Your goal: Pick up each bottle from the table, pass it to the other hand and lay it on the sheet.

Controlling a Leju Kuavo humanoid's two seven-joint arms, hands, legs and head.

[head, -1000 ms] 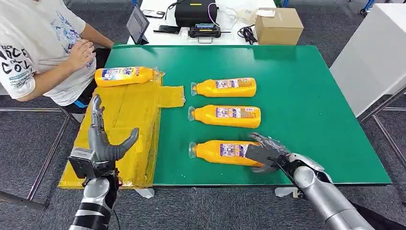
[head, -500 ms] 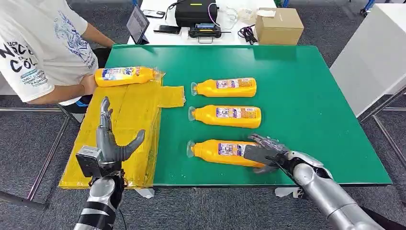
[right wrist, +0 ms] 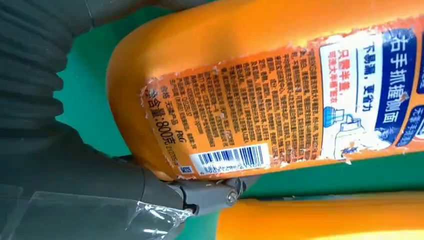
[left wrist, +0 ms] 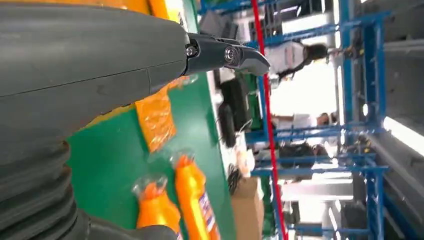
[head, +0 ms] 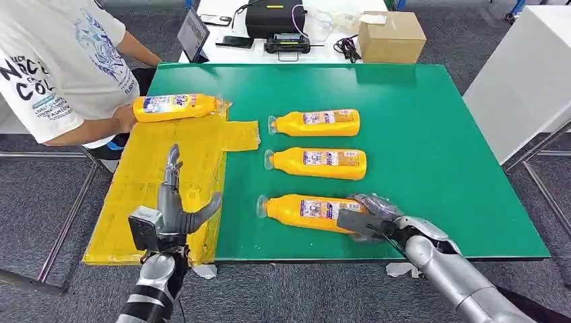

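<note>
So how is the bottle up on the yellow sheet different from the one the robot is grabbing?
The bottle on the yellow sheet lies with its cap pointing right; the nearest bottle lies on the green table with its cap pointing left. A person's hand touches the sheet bottle's base, while the right robot hand grips the nearest bottle's base. Both are orange with similar labels and lie on their sides.

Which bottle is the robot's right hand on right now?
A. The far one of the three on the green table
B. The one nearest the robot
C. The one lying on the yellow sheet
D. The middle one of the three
B: in the head view the right hand is wrapped around the base end of the nearest bottle, while the other bottles lie untouched by it.
</note>
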